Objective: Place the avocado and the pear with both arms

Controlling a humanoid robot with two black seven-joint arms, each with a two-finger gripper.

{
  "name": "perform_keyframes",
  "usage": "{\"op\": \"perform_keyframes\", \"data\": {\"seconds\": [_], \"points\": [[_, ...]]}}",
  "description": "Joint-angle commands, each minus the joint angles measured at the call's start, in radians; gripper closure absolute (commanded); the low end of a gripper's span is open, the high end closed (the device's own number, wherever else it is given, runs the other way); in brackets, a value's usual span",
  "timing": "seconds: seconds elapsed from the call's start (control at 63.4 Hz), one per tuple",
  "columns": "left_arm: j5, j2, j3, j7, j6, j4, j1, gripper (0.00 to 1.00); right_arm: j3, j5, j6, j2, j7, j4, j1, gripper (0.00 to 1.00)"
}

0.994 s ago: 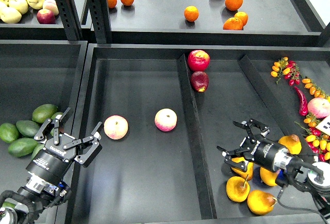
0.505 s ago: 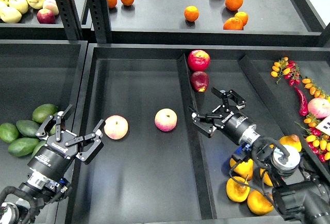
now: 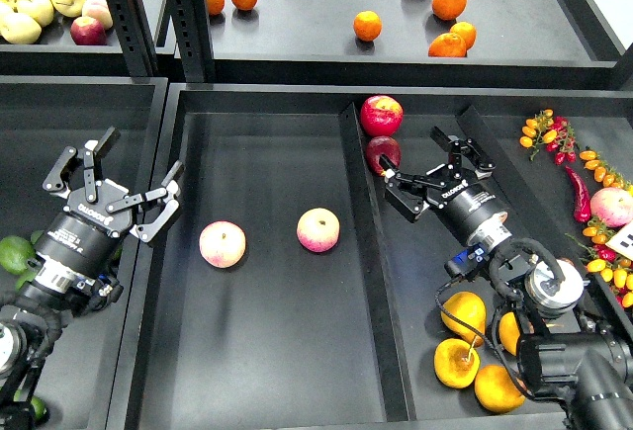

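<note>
My left gripper (image 3: 112, 189) is open and empty, held over the left bin, left of the divider wall. My left arm hides most of the avocados there. One green avocado (image 3: 12, 253) shows at the left edge; the dark green one cannot be picked out. Several yellow-orange pears lie at the front of the right compartment, one with a brown stem (image 3: 457, 363) and another beside it (image 3: 465, 312). My right gripper (image 3: 437, 172) is open and empty, well behind the pears and close to a dark red apple (image 3: 382, 154).
Two pink peaches (image 3: 222, 244) (image 3: 318, 229) lie in the middle tray. A red apple (image 3: 381, 114) sits at the back by the divider (image 3: 361, 242). Oranges (image 3: 367, 26) and apples (image 3: 87, 31) are on the upper shelf. Small tomatoes and chillies (image 3: 579, 188) are at the right.
My left gripper has lifted and moved back-left over the avocado bin, covering the avocados. My right gripper has moved back from the pears toward the red apples. Both stay open and empty.
</note>
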State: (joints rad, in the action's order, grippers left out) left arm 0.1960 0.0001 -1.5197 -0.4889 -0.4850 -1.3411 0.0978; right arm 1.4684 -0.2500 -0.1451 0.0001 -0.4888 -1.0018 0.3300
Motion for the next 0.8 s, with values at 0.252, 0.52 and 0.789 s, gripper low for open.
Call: {"op": "perform_keyframes", "data": {"seconds": [0.252, 0.52, 0.789], "points": [[-0.070, 0.000, 0.009, 0.000, 0.074, 0.005, 0.014, 0.01, -0.014, -0.006, -0.001, 0.000, 0.000, -0.046, 0.000, 0.00], [-0.023, 0.000, 0.013, 0.000, 0.089, 0.022, -0.043, 0.01, -0.063, -0.009, -0.028, 0.000, 0.016, -0.066, -0.080, 0.00], [0.016, 0.000, 0.029, 0.000, 0.082, 0.008, -0.144, 0.01, -0.063, -0.005, -0.064, 0.000, 0.095, -0.170, -0.275, 0.00]]}}
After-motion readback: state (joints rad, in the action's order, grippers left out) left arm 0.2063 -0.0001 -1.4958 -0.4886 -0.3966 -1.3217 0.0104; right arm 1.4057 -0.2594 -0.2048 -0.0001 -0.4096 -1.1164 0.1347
